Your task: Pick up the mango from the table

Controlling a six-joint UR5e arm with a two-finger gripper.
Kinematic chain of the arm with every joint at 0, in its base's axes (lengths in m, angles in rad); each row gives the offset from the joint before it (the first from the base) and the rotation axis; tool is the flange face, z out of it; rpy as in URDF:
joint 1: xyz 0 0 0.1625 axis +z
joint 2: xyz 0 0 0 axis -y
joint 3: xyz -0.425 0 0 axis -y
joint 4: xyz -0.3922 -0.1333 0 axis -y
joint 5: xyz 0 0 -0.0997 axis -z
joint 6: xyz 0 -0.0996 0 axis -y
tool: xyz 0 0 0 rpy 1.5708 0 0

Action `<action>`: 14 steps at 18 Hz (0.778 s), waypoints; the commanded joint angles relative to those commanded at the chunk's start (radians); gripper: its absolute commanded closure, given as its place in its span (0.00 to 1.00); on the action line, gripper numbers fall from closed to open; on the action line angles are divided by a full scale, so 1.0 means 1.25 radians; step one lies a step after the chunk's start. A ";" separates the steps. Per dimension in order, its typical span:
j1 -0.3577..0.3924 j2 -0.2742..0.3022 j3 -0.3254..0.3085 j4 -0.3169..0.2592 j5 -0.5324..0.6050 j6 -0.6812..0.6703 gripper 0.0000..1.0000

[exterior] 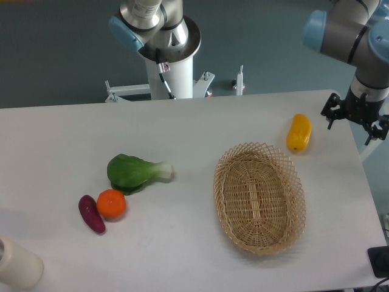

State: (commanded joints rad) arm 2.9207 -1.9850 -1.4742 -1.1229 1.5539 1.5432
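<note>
Tool (357, 120) hangs spread beside the glossy yellow-orange oval mango (299, 132) on the white flat surface (182, 134); it should come straight down over the middle.

I can read no text, label, brand or number anywhere from here. The robot arm (159, 24) may carry some marking near its top joint, but it is too blurred to tell.

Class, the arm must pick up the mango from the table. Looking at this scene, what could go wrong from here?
1. The mango is glossy and rounded, so the gripper might squeeze it out sideways.
2. It lies close to the wicker basket; a nudge could roll it against the rim.
3. It sits near the table edge, so a slip might send it off.
</note>
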 joint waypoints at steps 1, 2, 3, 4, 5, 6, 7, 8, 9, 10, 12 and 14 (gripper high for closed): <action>0.000 0.001 0.000 0.000 -0.001 -0.001 0.00; 0.000 0.001 0.000 -0.001 0.000 -0.002 0.00; 0.000 0.002 -0.001 0.000 0.000 -0.002 0.00; -0.001 0.002 -0.001 0.000 0.000 -0.004 0.00; -0.001 0.004 -0.002 0.000 -0.001 -0.004 0.00; -0.001 0.005 -0.002 -0.001 -0.002 -0.004 0.00; 0.000 0.007 -0.002 -0.001 -0.004 -0.004 0.00; -0.001 0.009 -0.002 -0.001 -0.001 -0.004 0.00; -0.001 0.007 -0.005 -0.001 0.001 -0.010 0.00; -0.002 0.009 -0.011 -0.001 0.001 -0.009 0.00; 0.001 0.021 -0.031 -0.001 -0.002 -0.010 0.00; 0.005 0.038 -0.051 0.000 -0.009 -0.010 0.00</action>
State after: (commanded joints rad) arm 2.9268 -1.9375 -1.5384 -1.1229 1.5432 1.5309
